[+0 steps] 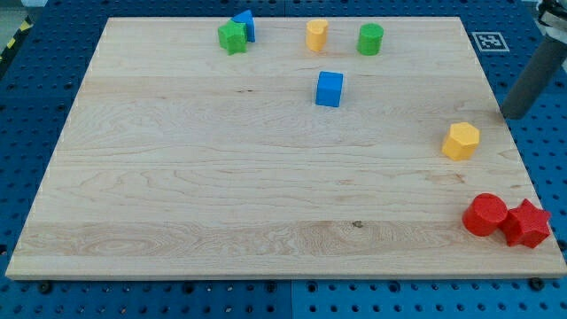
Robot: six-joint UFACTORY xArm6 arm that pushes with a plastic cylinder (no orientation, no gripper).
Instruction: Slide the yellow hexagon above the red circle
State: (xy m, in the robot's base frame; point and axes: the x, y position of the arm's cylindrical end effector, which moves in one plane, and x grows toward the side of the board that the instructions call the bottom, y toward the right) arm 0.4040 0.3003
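Camera view: my tip (511, 116) is seen at the board's right edge, up and right of the yellow hexagon (462, 141), apart from it. No fingers are carried. The red circle (485, 214) is found below the hexagon, touching a red star (528, 223).

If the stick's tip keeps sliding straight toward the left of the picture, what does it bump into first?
Probably nothing. My tip sits at the board's right edge, up and right of the yellow hexagon. A straight leftward slide likely passes just above it and below the blue cube, though depth is hard to judge.
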